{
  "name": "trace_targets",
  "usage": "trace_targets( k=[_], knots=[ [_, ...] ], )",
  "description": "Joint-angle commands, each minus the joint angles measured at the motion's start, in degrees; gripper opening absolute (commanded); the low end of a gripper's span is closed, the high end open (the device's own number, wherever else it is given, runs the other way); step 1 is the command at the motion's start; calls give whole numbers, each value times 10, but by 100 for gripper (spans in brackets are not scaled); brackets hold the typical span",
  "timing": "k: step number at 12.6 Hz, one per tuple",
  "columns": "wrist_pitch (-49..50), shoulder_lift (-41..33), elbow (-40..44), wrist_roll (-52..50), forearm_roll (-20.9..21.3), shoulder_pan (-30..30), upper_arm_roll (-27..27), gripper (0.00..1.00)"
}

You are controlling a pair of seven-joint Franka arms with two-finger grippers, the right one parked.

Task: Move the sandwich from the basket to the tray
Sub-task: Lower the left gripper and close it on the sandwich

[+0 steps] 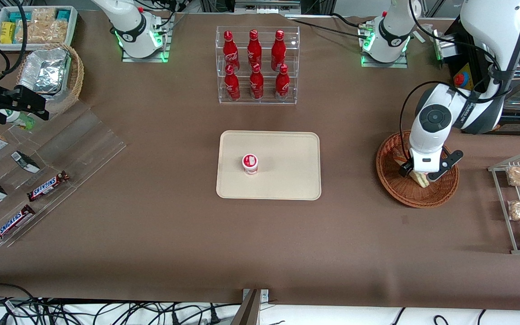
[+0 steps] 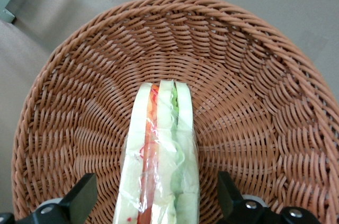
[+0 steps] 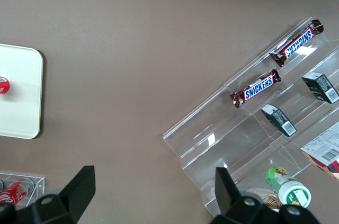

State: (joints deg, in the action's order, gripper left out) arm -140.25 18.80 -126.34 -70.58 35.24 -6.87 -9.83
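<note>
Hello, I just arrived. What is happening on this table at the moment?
The left arm's gripper is above the reddish-brown wicker basket, with its open fingers over the wrapped sandwich. The sandwich lies in the basket and is not lifted. The cream tray, nearer the table's middle, holds only a small red-and-white cup.

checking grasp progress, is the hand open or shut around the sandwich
Open. The hand is still above the basket, its fingers apart over the sandwich, with wicker showing in both gaps.
</note>
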Motion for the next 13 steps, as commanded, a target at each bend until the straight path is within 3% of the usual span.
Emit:
trace_targets(
  k=[1,7,9,13],
  knots=[
    [-5,-4,-5,-10,16,-3,-1,100],
    [20,-10,-4,-4,7,-3,-19,100],
    [45,-11,1,2,-16,-3,-34,100],
    [74,-27,0,67,-18,-4,-37,100]
  ],
)
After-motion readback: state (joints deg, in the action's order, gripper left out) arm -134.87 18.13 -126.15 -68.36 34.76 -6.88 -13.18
